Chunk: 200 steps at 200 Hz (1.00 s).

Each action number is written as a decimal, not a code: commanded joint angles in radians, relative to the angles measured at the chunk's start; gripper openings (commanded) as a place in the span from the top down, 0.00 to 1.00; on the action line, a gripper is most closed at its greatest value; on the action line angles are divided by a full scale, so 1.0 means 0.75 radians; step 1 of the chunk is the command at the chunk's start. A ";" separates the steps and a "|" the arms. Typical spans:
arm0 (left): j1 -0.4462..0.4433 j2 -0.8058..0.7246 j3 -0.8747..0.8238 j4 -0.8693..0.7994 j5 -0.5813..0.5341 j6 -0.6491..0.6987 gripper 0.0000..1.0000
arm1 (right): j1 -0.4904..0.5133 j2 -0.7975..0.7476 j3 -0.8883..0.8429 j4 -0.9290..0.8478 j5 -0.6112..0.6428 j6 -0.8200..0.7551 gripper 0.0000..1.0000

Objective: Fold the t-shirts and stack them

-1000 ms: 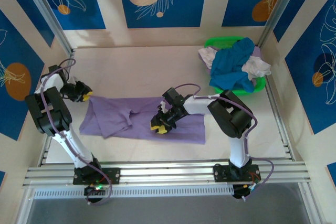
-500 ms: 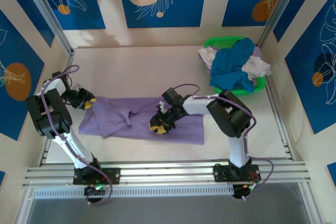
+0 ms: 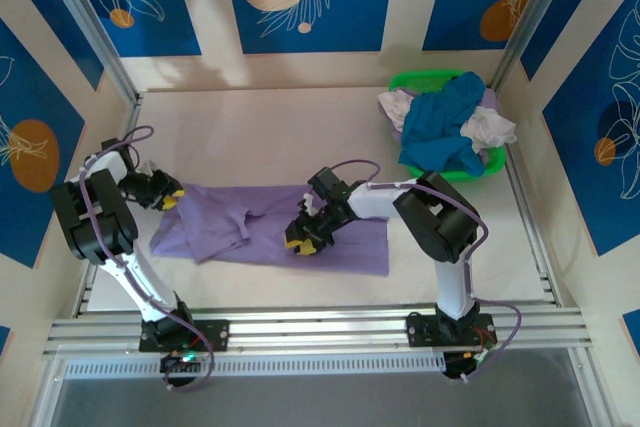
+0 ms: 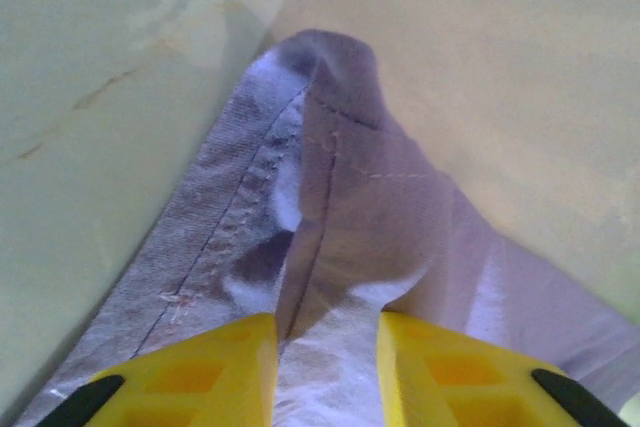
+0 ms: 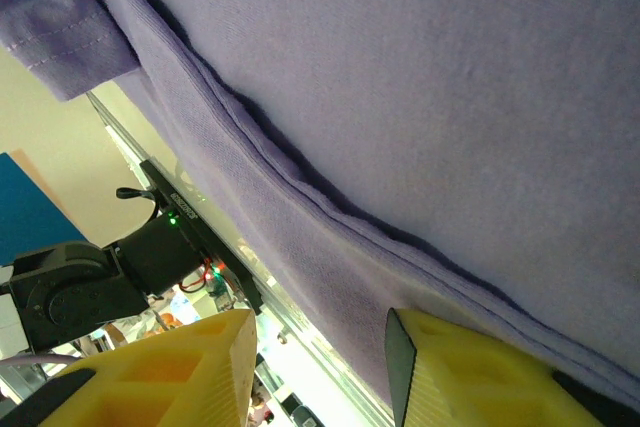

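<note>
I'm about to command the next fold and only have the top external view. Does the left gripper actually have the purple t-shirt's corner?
Observer: No. In the left wrist view the lavender t-shirt bunches into a ridge between the open left gripper fingers, with a stitched hem showing.
Operator: And the right one, mid-shirt?
Observer: The right gripper has its fingers apart. A folded edge of the shirt runs past one finger, but I can't tell whether it's pinched.
Operator: Is the cloth lifted there?
Observer: It seems not. The right wrist camera looks over it to an arm base with a green light.
</note>
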 commanded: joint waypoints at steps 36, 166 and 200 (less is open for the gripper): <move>-0.013 0.013 0.023 -0.005 0.009 0.007 0.77 | 0.012 0.080 -0.037 -0.079 0.103 -0.015 0.59; -0.029 0.057 -0.003 0.015 -0.006 0.032 0.71 | 0.014 0.086 -0.042 -0.071 0.100 -0.008 0.59; -0.032 0.058 0.002 -0.011 -0.083 0.056 0.71 | 0.014 0.088 -0.041 -0.067 0.096 -0.005 0.59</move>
